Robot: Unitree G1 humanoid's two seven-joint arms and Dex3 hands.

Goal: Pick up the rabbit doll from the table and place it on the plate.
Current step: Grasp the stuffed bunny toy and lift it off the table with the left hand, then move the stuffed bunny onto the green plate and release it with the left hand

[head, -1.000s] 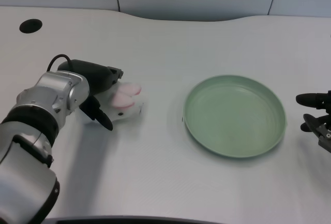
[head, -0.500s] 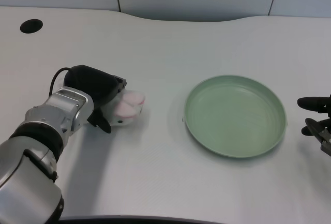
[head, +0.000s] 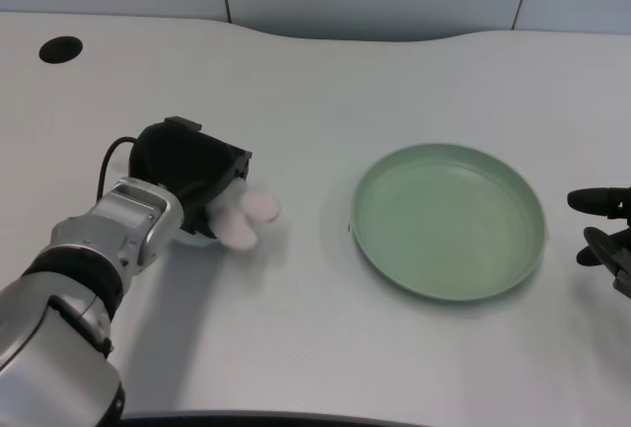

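Note:
The rabbit doll point(head: 245, 220) is white with pink ears and lies at the table's left middle. Most of its body is hidden under my left hand point(head: 187, 176), which covers it from above with the fingers wrapped around it; only the pink ears and a bit of white stick out to the right. The green plate point(head: 449, 220) sits to the right, holding nothing, roughly a hand's width from the ears. Whether the doll is off the table I cannot tell.
My right hand point(head: 606, 230) rests at the picture's right edge, just beyond the plate's rim. A dark round hole point(head: 60, 49) lies in the tabletop at the far left. A grey wall runs behind the table's curved back edge.
My left hand has rolled over the doll and closed down on it, shifting slightly right and toward me. The doll's white body, visible before, is now mostly hidden.

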